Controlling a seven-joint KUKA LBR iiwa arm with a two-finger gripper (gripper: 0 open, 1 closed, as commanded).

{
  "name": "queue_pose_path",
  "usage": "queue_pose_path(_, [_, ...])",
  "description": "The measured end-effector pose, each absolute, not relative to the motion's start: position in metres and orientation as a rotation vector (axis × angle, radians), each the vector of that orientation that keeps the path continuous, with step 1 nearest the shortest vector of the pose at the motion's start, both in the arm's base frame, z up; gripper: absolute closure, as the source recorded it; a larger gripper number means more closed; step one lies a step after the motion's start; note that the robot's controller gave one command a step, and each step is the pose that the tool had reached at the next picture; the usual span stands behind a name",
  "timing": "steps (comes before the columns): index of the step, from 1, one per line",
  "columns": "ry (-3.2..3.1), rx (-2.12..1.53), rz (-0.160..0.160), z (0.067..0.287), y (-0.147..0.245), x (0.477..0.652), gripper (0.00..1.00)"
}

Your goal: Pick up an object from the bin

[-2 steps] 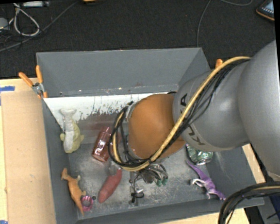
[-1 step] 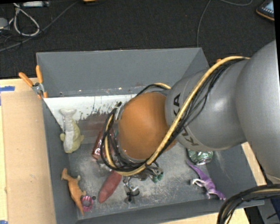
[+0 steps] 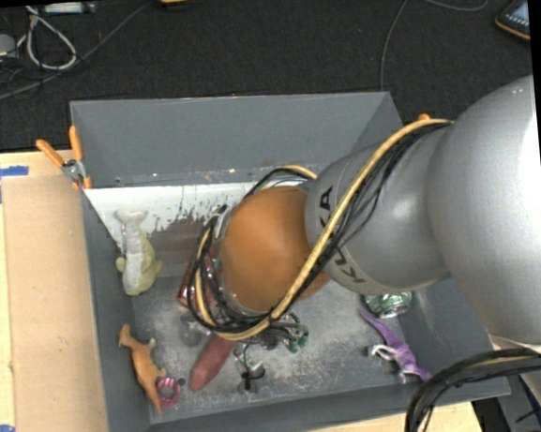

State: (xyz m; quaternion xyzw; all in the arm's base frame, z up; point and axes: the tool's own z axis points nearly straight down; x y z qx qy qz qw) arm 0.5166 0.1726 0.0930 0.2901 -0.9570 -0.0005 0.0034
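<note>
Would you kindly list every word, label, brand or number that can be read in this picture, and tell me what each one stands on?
"KUKA": black letters on the silver arm, just behind its orange cover.
Lower on the same arm, black lettering is partly crossed by the cables, so it cannot be read whole.
Nothing readable shows on the things in the bin.

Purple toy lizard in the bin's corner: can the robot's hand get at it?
Probably yes. The purple toy lizard lies right beside a green can, nothing piled on it; the hand, low by the reddish-brown piece, would need to shift across.
</note>
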Motion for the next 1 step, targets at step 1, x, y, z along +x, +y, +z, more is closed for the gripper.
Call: queue_pose_path(1, [-2.910,1.176,-0.003,0.0689,0.1671,0.5277,1.00])
